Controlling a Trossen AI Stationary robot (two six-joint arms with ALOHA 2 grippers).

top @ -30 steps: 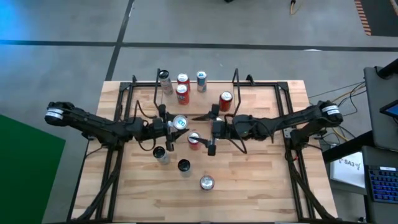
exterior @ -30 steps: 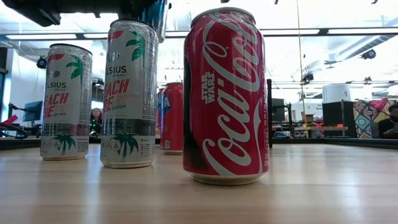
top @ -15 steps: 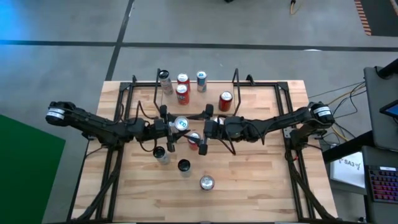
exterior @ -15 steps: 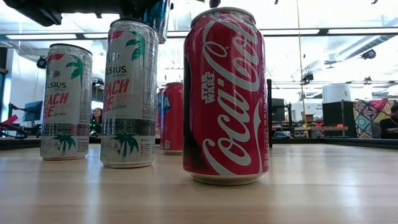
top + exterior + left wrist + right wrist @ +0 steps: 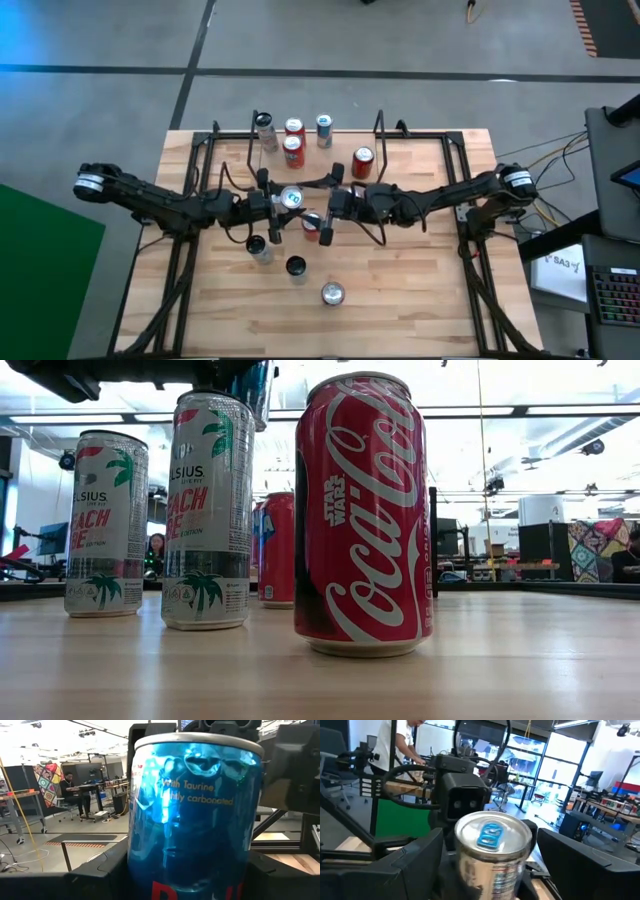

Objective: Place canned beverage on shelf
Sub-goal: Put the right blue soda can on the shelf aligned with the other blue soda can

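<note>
While I look straight down, my left gripper (image 5: 277, 203) sits over the middle of the table (image 5: 420, 300), its jaws pinching a blue Red Bull can (image 5: 290, 198) held up off the wood, and my right gripper (image 5: 327, 212) reaches in from the other side just beside it, high above a red can (image 5: 312, 224). Behind them the shelf (image 5: 300, 150) stands along the far edge, thin black rods with two upright loop ends, and five cans stand in or near it. Three more cans stand on the near part of the table. From table height, a red Coca-Cola can (image 5: 363, 515) fills the foreground, two tall white Celsius cans (image 5: 208, 510) stand beside it, and another red can (image 5: 277, 550) shows farther back; my grippers are dark shapes at the top edge. Through my left wrist, the blue can (image 5: 195, 815) fills the view between my fingers (image 5: 107, 877). Through my right wrist, my jaws stand spread with the silver top of the blue can (image 5: 492, 837) between them, touching nothing that I can see; a person (image 5: 395, 745) stands in the room beyond.
</note>
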